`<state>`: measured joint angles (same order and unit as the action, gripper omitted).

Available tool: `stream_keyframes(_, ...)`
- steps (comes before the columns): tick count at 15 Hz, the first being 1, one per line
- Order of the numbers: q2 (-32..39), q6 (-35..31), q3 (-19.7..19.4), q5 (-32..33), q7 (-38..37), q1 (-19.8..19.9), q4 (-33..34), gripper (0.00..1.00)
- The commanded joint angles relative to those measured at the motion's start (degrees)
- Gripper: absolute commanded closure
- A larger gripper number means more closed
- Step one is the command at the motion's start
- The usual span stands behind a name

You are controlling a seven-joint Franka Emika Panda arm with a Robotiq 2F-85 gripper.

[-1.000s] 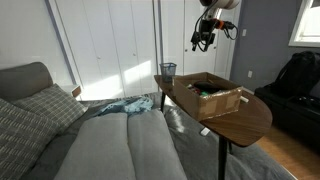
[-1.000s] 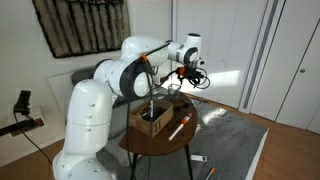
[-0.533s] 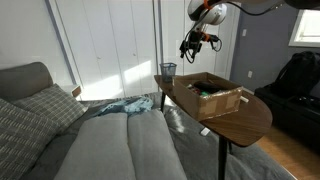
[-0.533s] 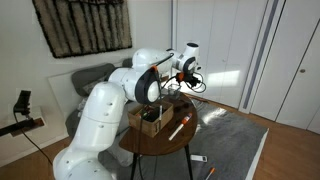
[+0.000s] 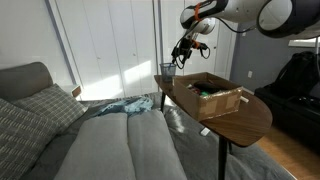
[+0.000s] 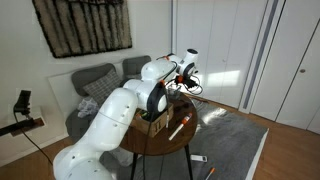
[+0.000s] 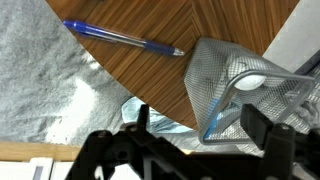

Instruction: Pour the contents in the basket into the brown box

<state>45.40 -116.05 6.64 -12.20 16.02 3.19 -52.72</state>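
The basket (image 5: 167, 70) is a small dark mesh cup standing at the far end of the wooden table. In the wrist view the basket (image 7: 240, 85) fills the right side, with something pale inside it. The brown box (image 5: 212, 96) is an open cardboard box with flaps on the middle of the table, also in an exterior view (image 6: 150, 120). My gripper (image 5: 180, 50) hangs just above and beside the basket, between it and the box. In the wrist view my gripper (image 7: 198, 128) is open and empty, its jaws spread over the basket's rim.
A blue pen (image 7: 125, 38) lies on the table (image 7: 150, 75) near the basket. A marker (image 5: 205, 129) lies at the table's front edge. A grey bed (image 5: 120, 140) with a light blue cloth (image 5: 125, 105) is beside the table. White closet doors stand behind.
My arm has swung away from above the box toward the basket and come lower. The gripper has stayed open. Basket and box have not moved.
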Motion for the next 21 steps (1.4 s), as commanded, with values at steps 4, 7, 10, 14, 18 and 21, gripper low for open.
stream_keyframes(4, 5.6, 9.6, 0.1, 0.6, -2.4, -1.2, 11.1, 0.52)
stream_keyframes(7, 6.3, 13.7, -0.3, 1.0, -3.3, -1.2, 13.0, 0.73)
stream_keyframes(10, 7.0, 16.0, -0.5, 0.9, -3.8, -1.0, 14.5, 0.94)
stream_keyframes(14, 8.0, 15.1, -0.3, 0.5, -2.9, -0.8, 16.1, 1.0)
stream_keyframes(18, 7.3, 12.1, 1.9, -1.1, 1.9, -0.5, 17.6, 0.98)
stream_keyframes(21, 2.9, 19.1, 3.8, -0.2, 8.7, -0.9, 17.4, 0.98)
